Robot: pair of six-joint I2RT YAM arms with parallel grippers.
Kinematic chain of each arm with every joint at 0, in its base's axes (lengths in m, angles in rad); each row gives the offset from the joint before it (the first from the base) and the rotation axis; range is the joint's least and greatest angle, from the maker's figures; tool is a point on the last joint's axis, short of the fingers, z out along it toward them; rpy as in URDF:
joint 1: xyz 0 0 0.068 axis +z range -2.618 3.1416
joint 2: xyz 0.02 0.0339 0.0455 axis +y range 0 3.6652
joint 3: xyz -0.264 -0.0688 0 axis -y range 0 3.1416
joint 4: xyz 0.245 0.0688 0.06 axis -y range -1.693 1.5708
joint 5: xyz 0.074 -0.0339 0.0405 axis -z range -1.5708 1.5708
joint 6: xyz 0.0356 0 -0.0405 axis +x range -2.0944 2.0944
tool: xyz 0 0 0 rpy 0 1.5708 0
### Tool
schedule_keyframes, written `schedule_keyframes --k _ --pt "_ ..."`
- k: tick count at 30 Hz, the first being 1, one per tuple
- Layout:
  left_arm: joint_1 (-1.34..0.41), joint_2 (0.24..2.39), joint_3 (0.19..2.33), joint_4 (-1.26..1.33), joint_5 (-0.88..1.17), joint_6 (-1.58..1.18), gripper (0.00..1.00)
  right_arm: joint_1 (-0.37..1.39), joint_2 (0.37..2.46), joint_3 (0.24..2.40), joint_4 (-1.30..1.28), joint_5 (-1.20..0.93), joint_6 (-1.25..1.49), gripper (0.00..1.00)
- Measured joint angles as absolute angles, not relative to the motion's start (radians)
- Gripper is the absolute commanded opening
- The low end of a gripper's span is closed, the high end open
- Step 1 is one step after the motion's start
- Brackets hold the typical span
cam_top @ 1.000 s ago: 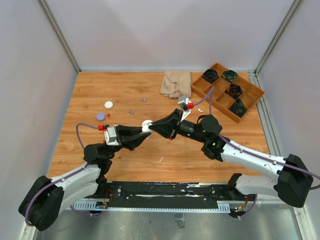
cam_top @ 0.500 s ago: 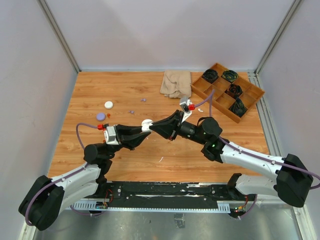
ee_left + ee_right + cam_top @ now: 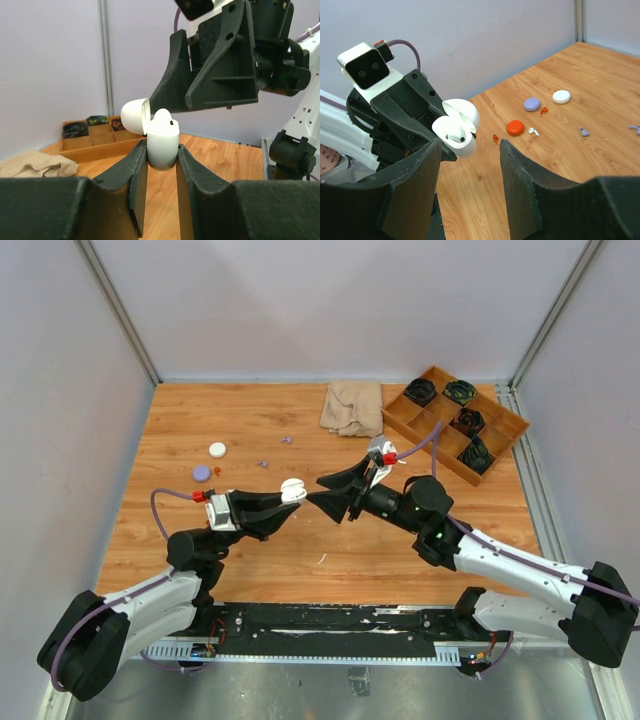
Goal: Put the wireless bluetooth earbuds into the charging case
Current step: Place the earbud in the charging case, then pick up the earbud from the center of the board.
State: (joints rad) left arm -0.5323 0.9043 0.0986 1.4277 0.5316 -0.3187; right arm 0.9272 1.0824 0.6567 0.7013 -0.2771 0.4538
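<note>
earbuds first: one white earbud [image 3: 453, 136] sits in the open charging case [image 3: 162, 145], which is pinched upright between the left fingers [image 3: 137, 185] with its lid tipped back. a loose earbud [image 3: 534, 132] lies on the desk [image 3: 600, 135] well beyond the right fingers [image 3: 517, 190], beside an orange round case [image 3: 515, 128]. the right fingers are spread with nothing between them, tips just short of the charging case. to my eye the seated bud rides a bit proud, so a lid pushed down on it could pop it out. the grip is low on a smooth shell, and a sideways nudge might twist the case free.
</note>
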Motion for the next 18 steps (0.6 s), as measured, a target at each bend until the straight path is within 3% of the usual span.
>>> schedule_keyframes --k 10,18 --pt "-0.532 0.928 0.069 1.397 0.509 -0.279 0.0 0.918 1.011 0.754 0.346 -0.163 0.28 0.66" --pt "-0.532 0.96 0.058 1.357 0.493 -0.231 0.0 0.773 1.114 0.898 0.033 -0.109 0.172 0.73"
